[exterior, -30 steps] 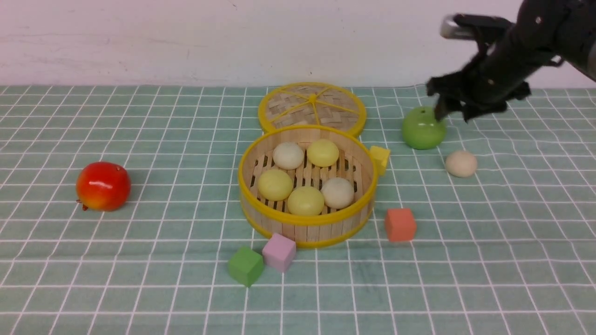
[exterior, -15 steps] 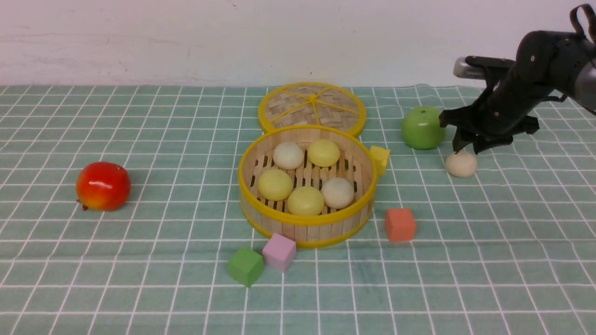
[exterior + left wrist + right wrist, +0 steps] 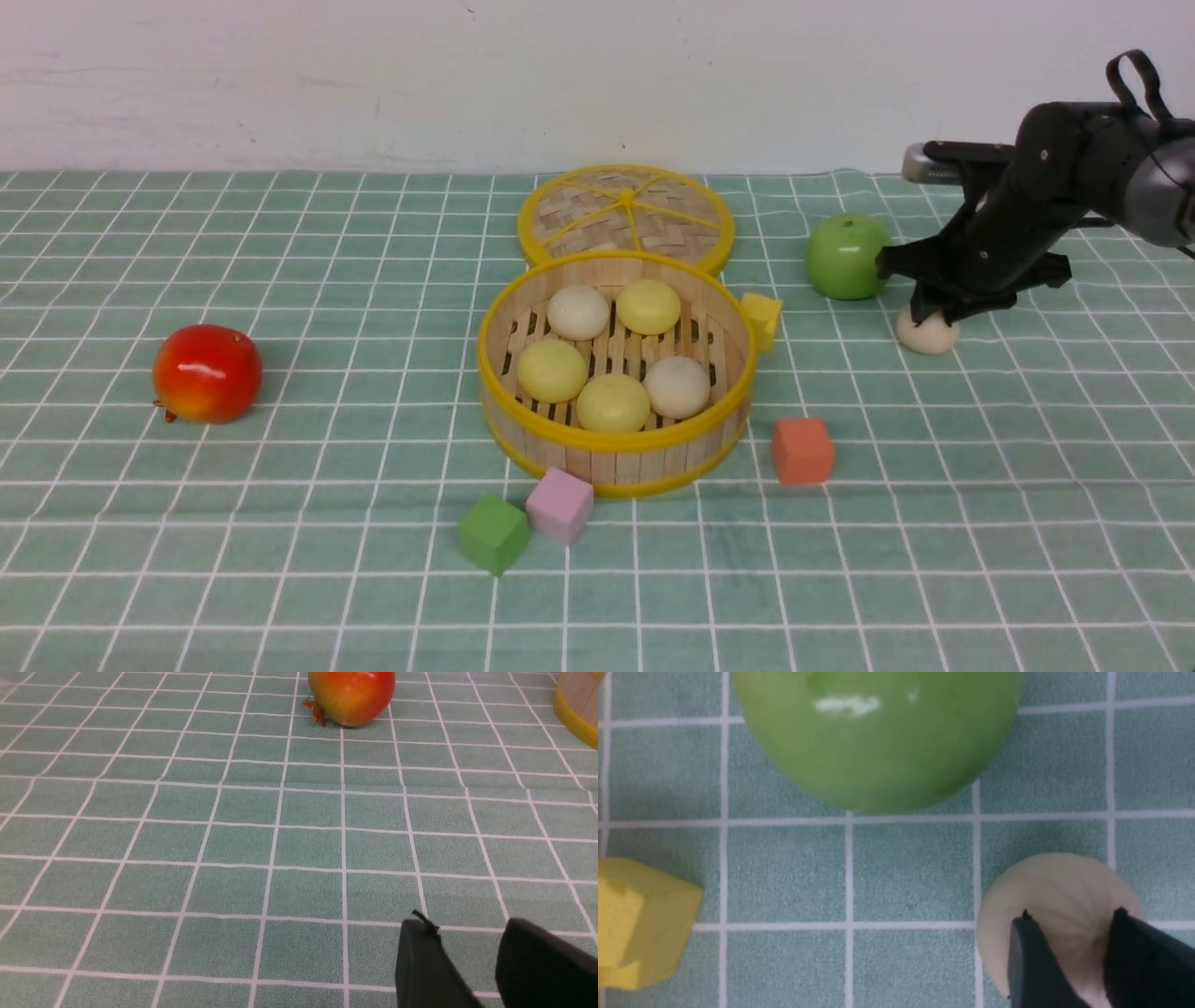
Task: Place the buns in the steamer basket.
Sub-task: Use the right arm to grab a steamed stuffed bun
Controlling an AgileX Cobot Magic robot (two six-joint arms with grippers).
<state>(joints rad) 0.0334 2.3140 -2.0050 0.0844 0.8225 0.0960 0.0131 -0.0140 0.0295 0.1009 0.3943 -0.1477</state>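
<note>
Work surface: a table covered by a sage-green cloth (image 3: pixel 280 560) ruled with a white grid, slightly rumpled, meeting a plain pale wall (image 3: pixel 373 75) at the back.

Centre: the steamer basket (image 3: pixel 616 462), round, wooden-walled, yellow-rimmed, slatted floor. Five buns lie inside it: an off-white one (image 3: pixel 578 312) and a yellow one (image 3: pixel 648 306) at the rear, a yellow one (image 3: pixel 552 371) on my left, a yellow one (image 3: pixel 612 402) at the front, an off-white one (image 3: pixel 677 386) on my right. The woven lid (image 3: pixel 625 215) lies flat just behind the basket.

Right: my right gripper (image 3: pixel 934 313) is lowered onto the sixth bun (image 3: pixel 926 338), which rests on the cloth, well apart from the basket. In the right wrist view my two dark fingertips (image 3: pixel 1029 956) sit over the bun's top with a narrow gap between them; whether they truly pinch it I cannot tell. A green apple (image 3: pixel 847 256) stands just beside this bun, towards the wall.

Left: my left gripper (image 3: pixel 472 956) hovers low over bare cloth, its tips slightly parted and holding nothing. A red fruit (image 3: pixel 206 373) stands ahead of it.

Scattered cubes: yellow (image 3: pixel 763 317) touching the basket wall; orange (image 3: pixel 802 451) near its right front; pink (image 3: pixel 559 505) and green (image 3: pixel 492 534) touching each other in front.
</note>
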